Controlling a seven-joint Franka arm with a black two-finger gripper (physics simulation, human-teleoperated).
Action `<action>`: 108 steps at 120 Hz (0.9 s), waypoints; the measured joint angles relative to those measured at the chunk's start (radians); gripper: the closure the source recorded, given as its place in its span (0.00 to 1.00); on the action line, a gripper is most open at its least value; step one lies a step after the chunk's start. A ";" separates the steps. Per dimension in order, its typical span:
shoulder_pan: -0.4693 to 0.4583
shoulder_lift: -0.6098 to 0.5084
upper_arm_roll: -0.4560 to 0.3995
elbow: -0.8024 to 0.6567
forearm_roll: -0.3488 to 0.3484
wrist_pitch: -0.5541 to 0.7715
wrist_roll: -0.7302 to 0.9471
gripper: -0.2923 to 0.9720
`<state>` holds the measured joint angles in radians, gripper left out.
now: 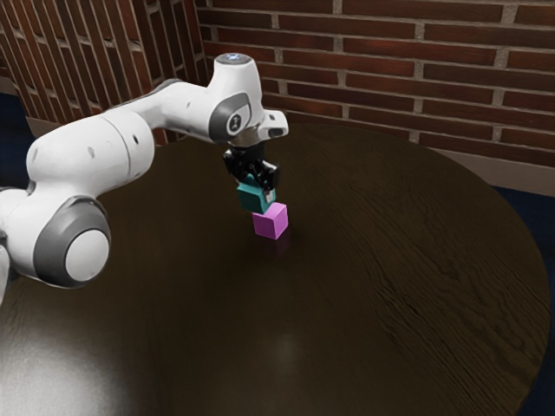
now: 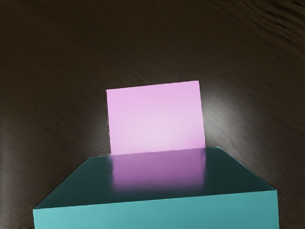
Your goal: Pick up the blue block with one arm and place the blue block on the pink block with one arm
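Count: one arm, one gripper (image 1: 257, 185), one blue block (image 1: 251, 202), one pink block (image 1: 270, 222), one round dark wood table (image 1: 390, 286), brick wall (image 1: 416, 61) behind. The blue block renders more teal than blue. The fingers are clamped on it from two sides, one on each opposite face, and the hand points straight down. The block hangs off the tabletop, with its underside at about the height of the pink block's top face. It's not centred over the pink one: in the exterior view it sits just to the upper left of it, overlapping its back corner. Can't tell from either view whether the two are touching or there's a thin gap. The pink block rests flat on the table near the middle, with a faint pink reflection on the wood under it. Orientation: both blocks look like cubes with roughly equal sides, so there's no long axis to call out. The blue block is held upright with its top face level and no visible tilt. In the wrist view the blue block (image 2: 157, 210) is right under the hand, and the pink block (image 2: 155, 117) lies just past its far edge with most of its top face exposed. The pink one mirrors in the blue block's glossy side. Edges of the two run roughly parallel, so the yaw mismatch is small, if any.
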<state>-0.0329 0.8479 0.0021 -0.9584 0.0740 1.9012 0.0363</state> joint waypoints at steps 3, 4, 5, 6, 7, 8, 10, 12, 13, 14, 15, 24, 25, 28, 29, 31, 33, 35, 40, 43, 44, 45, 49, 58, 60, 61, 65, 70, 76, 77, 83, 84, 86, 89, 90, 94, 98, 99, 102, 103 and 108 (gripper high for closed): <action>0.002 0.001 0.000 0.001 -0.001 0.001 -0.004 0.50; 0.003 0.001 0.000 0.001 -0.002 0.002 -0.006 0.50; 0.004 0.001 0.000 0.001 -0.002 0.002 -0.007 0.50; 0.004 0.002 0.000 0.002 -0.002 0.003 -0.008 0.50; 0.005 0.004 0.001 0.005 -0.003 0.003 -0.010 0.50; 0.005 0.006 0.002 0.007 -0.003 0.004 -0.011 0.50; 0.006 0.010 0.003 0.013 -0.003 0.005 -0.014 0.50; 0.007 0.015 0.004 0.018 -0.004 0.006 -0.016 0.50; 0.007 0.017 0.004 0.020 -0.004 0.006 -0.017 0.50; 0.007 0.019 0.005 0.021 -0.004 0.007 -0.018 0.50; 0.007 0.021 0.005 0.023 -0.004 0.007 -0.020 0.50; 0.007 0.033 0.005 0.029 -0.007 0.015 -0.029 0.50; 0.007 0.034 0.005 0.030 -0.007 0.016 -0.030 0.50; 0.006 0.037 0.005 0.031 -0.008 0.019 -0.033 0.50; 0.006 0.038 0.005 0.031 -0.009 0.020 -0.034 0.50; 0.006 0.040 0.005 0.033 -0.009 0.022 -0.036 0.50; 0.006 0.041 0.005 0.034 -0.010 0.024 -0.038 0.50; 0.006 0.042 0.005 0.035 -0.010 0.026 -0.040 0.50; 0.005 0.045 0.005 0.036 -0.011 0.032 -0.044 0.50; 0.005 0.047 0.005 0.037 -0.011 0.036 -0.047 0.50; 0.005 0.047 0.005 0.037 -0.011 0.038 -0.047 0.50; 0.005 0.048 0.005 0.037 -0.011 0.039 -0.048 0.50; 0.005 0.051 0.005 0.038 -0.012 0.045 -0.051 0.50; 0.005 0.058 0.005 0.038 -0.014 0.058 -0.058 0.50; 0.005 0.060 0.005 0.039 -0.015 0.061 -0.059 0.50; 0.005 0.060 0.005 0.039 -0.015 0.062 -0.060 0.50; 0.005 0.062 0.005 0.039 -0.016 0.066 -0.062 0.50; 0.005 0.063 0.005 0.039 -0.017 0.072 -0.065 0.50; 0.004 0.065 0.005 0.039 -0.019 0.077 -0.069 0.50; 0.004 0.065 0.005 0.039 -0.019 0.078 -0.069 0.50; 0.002 0.067 0.005 0.039 -0.020 0.084 -0.073 0.50; 0.002 0.067 0.005 0.039 -0.020 0.085 -0.073 0.50; 0.001 0.068 0.005 0.039 -0.020 0.086 -0.074 0.50; 0.000 0.069 0.005 0.039 -0.020 0.088 -0.076 0.50; 0.000 0.069 0.005 0.039 -0.020 0.089 -0.076 0.50; 0.000 0.070 0.005 0.039 -0.021 0.092 -0.078 0.50; -0.001 0.070 0.005 0.039 -0.021 0.095 -0.080 0.50; -0.001 0.070 0.005 0.039 -0.021 0.095 -0.080 0.50; -0.001 0.071 0.005 0.039 -0.023 0.097 -0.080 0.47; -0.001 0.072 0.005 0.039 -0.023 0.098 -0.080 0.46; -0.001 0.074 0.005 0.039 -0.027 0.100 -0.080 0.43</action>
<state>-0.0338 0.9223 0.0068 -0.9195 0.0474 2.0011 -0.0434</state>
